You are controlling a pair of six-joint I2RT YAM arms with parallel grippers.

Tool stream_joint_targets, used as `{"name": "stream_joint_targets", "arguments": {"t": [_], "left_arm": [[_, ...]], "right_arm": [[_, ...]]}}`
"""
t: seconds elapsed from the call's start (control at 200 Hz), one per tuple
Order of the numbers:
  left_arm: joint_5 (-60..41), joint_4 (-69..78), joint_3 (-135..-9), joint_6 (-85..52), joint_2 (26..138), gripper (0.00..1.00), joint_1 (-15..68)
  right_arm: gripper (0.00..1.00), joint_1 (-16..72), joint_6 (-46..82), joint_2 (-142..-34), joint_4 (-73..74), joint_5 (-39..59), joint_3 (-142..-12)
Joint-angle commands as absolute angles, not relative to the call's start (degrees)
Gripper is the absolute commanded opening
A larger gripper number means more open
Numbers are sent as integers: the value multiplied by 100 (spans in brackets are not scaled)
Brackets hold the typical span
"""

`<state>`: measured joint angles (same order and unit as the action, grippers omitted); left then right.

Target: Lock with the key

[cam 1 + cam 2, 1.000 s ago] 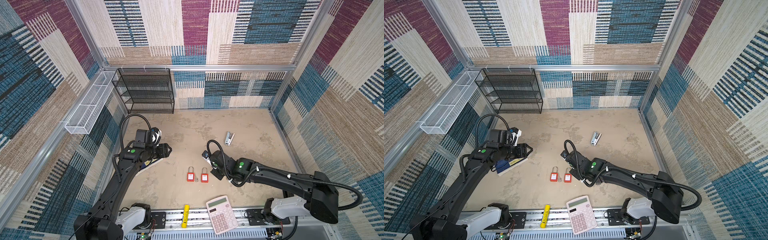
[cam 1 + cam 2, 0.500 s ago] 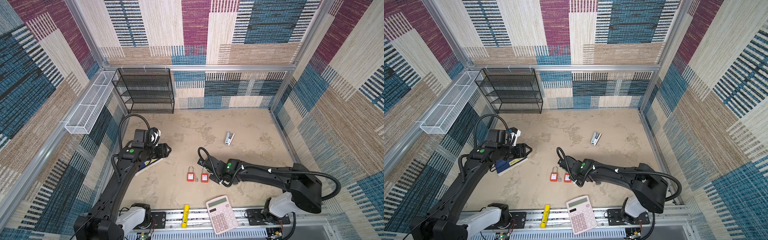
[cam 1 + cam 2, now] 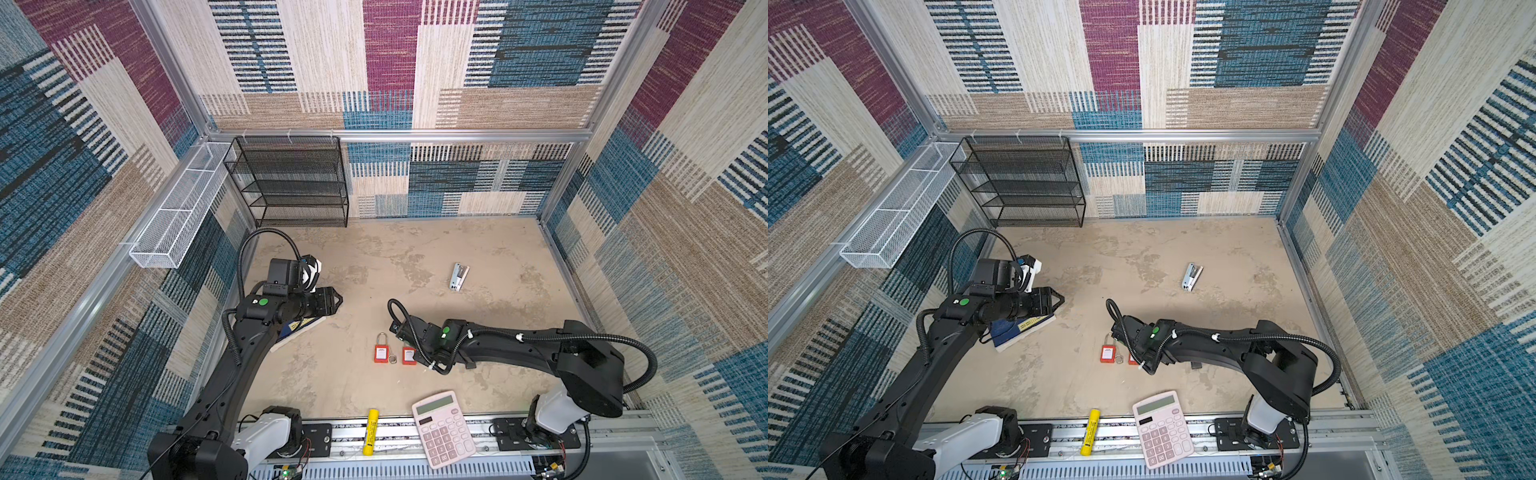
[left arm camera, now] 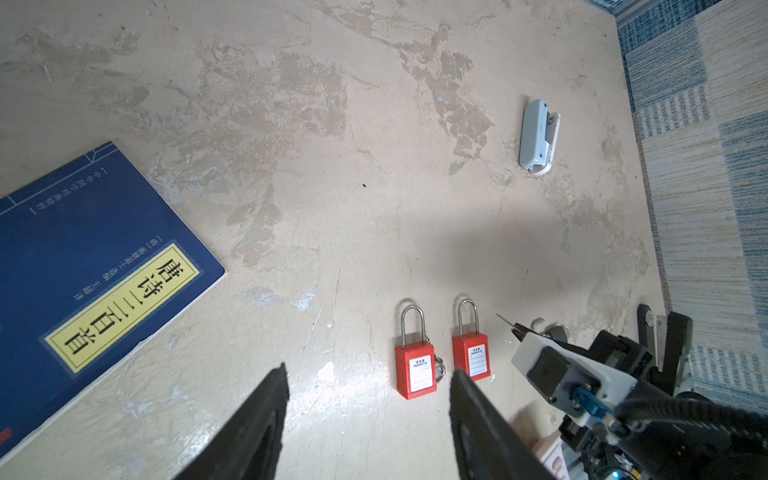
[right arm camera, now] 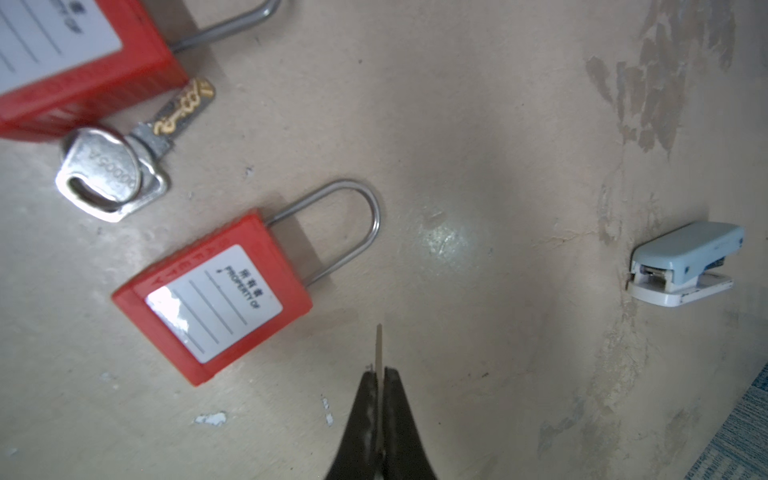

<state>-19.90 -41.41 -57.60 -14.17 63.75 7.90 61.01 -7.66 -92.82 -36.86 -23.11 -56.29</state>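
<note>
Right fingers (image 5: 365, 415) clamped a key (image 5: 379, 349), blade just beside the nearer red padlock (image 5: 212, 299); left fingers (image 4: 257, 415) gaped empty.

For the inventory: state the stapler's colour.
Stapler: pale blue top, white base; right wrist view shows it best.

A pale blue stapler (image 3: 459, 277) is seen lying alone on the bench (image 3: 415, 257), toward the right. A blue book (image 4: 62, 249) is laid flat at the left. A pink calculator (image 3: 442, 428) and a yellow tube (image 3: 370, 426) are placed at the front edge. A black mesh rack (image 3: 291, 183) is set against the back wall, with a white wire basket (image 3: 178, 208) beside it on the left wall.
</note>
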Motion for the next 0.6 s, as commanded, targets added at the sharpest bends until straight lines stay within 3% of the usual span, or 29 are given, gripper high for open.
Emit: {"name": "stream_joint_targets", "arguments": {"t": [0.0, 0.596], "left_arm": [[-2112, -4119, -5810, -1360, 6397, 64, 784], [-2064, -4078, -5803, -1326, 6407, 64, 783]], "right_arm": [[0, 6126, -826, -9354, -3480, -2499, -5695], [7, 6310, -930, -9551, -3281, -2496, -5527]]}}
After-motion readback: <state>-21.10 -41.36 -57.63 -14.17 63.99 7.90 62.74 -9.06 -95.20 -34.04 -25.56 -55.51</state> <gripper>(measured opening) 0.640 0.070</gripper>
